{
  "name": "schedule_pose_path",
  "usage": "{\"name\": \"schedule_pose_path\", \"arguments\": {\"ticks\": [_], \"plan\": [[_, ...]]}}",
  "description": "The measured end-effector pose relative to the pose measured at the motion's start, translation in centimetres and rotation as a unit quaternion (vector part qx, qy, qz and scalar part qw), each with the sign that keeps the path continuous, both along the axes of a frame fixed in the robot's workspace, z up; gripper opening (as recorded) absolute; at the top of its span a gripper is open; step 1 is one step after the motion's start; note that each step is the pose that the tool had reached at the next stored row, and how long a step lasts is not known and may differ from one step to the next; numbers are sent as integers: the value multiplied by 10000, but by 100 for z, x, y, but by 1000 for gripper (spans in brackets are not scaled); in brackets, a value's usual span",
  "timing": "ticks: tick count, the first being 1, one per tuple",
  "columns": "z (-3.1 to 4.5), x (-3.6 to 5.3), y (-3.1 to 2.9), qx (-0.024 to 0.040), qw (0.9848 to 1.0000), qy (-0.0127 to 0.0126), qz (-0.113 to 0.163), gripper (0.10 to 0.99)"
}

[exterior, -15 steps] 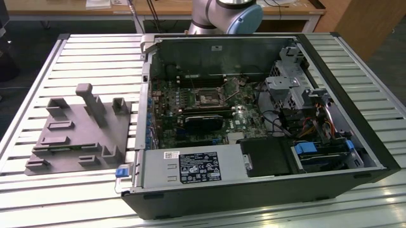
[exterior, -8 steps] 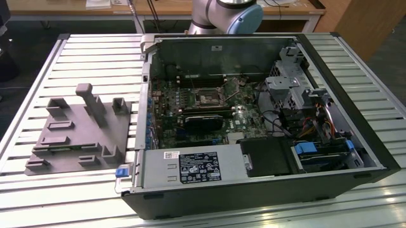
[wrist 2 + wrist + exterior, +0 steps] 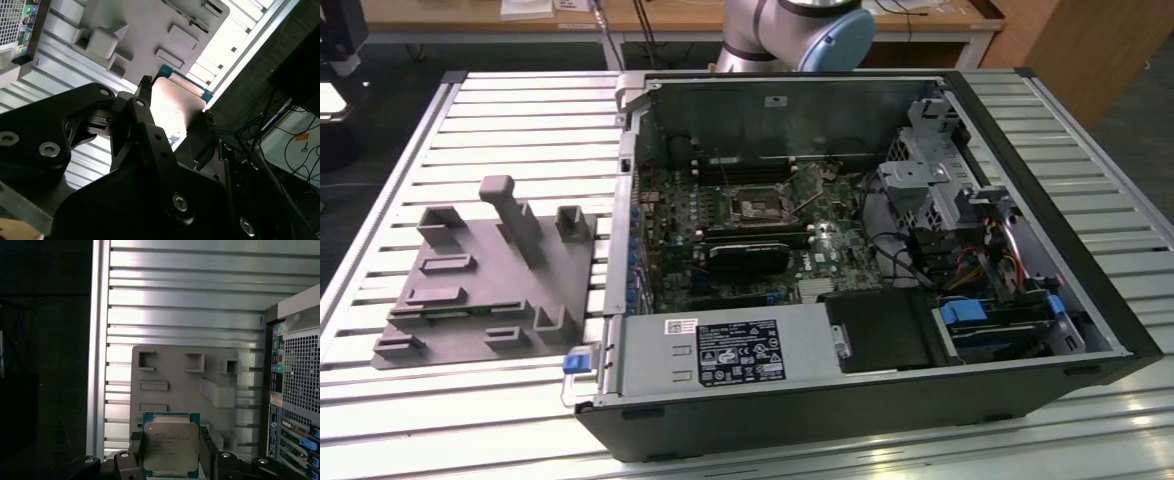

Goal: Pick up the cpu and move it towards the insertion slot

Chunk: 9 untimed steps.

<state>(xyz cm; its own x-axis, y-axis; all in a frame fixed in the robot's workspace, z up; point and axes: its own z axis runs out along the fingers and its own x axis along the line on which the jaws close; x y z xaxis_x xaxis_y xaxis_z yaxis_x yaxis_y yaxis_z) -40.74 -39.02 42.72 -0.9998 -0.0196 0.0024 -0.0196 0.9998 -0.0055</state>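
Two black fingers (image 3: 134, 455) of the gripper (image 3: 171, 454) are clenched on the cpu (image 3: 171, 446), one on each of two opposite edges, the jaws narrowed to the chip's width. In the first wrist view the chip turns its silvery lid to the camera, with a green rim showing around it. The second wrist view shows the same grip from another angle, the chip's face glaring with reflected light. Beyond the chip in both wrist views the grey tray (image 3: 180, 380) lies flat on the slatted metal table (image 3: 180, 300). Whether the chip hangs over the tray or over bare slats, cannot tell. In the exterior view the tray sits at the left of frame and the open computer case (image 3: 854, 420) takes up centre and right. The insertion slot (image 3: 758, 208) is just above frame centre on the motherboard (image 3: 720, 270), well apart from the tray. Arm (image 3: 794, 30) at top centre. A wooden desk (image 3: 440, 18) runs along the top edge. Dark floor and loose cables (image 3: 285, 135) lie past the table's edge.
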Motion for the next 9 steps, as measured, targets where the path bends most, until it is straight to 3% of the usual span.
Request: {"name": "schedule_pose_path", "arguments": {"ticks": [9], "plan": [[0, 166, 3, 0, 10000, 0, 0, 533]]}}
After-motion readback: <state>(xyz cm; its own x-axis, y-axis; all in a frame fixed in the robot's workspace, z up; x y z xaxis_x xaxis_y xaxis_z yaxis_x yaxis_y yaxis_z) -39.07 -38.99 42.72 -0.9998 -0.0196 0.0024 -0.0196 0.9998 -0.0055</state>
